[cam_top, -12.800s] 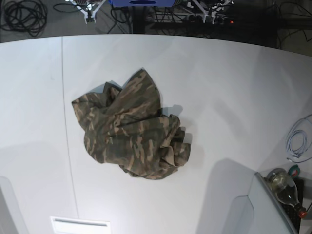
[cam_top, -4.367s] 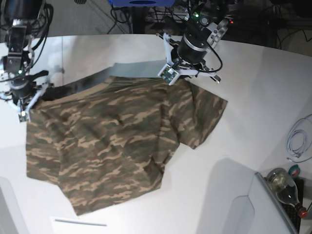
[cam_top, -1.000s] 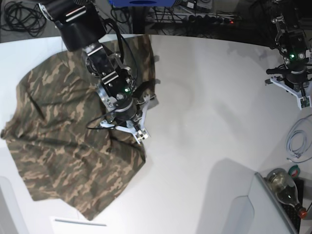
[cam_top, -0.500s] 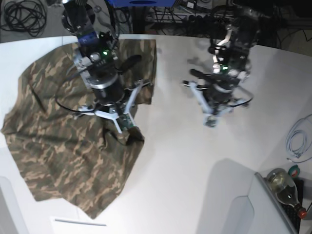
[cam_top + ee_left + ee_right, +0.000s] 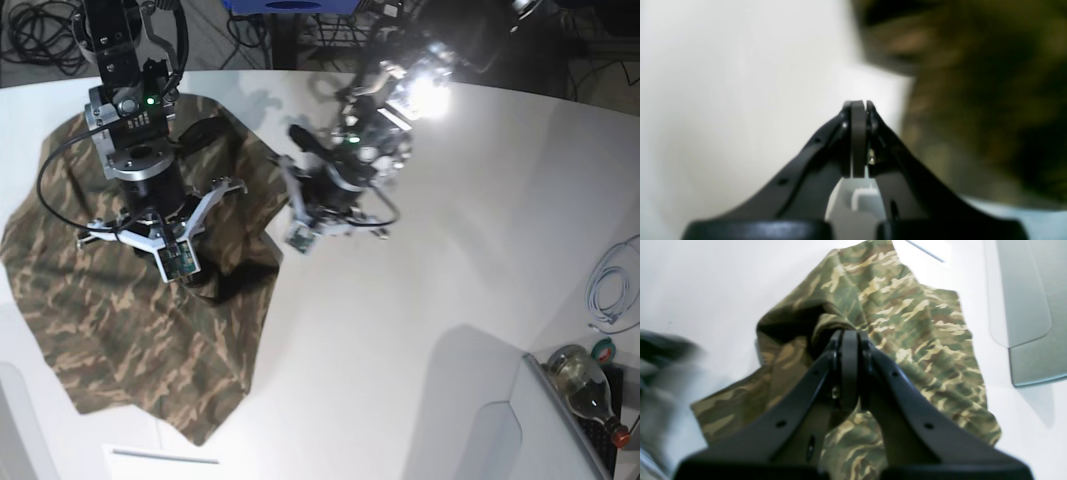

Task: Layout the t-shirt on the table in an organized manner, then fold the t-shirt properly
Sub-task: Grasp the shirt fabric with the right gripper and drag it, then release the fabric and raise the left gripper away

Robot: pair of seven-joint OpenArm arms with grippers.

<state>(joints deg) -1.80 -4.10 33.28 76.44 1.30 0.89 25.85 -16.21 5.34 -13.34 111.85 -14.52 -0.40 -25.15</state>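
The camouflage t-shirt (image 5: 120,300) lies spread but wrinkled on the left of the white table (image 5: 450,300). My right gripper (image 5: 186,268) is shut on a raised fold of the t-shirt near its right edge. The right wrist view shows cloth (image 5: 913,316) bunched at the shut tips of that gripper (image 5: 849,332). My left gripper (image 5: 300,236) is low over bare table just right of the shirt's edge. In the left wrist view it (image 5: 858,104) is shut and holds nothing, with the t-shirt (image 5: 973,100) blurred to its right.
A white cable (image 5: 610,290), a bottle (image 5: 585,385) and a grey panel (image 5: 540,430) are at the table's right front. A white strip (image 5: 165,458) lies at the front edge. Another grey panel, at the left front, shows in the right wrist view (image 5: 1023,306).
My left arm has swept left across the table to the shirt's right edge. My right gripper has moved left and forward with the fold, pulling the shirt's edge leftward.
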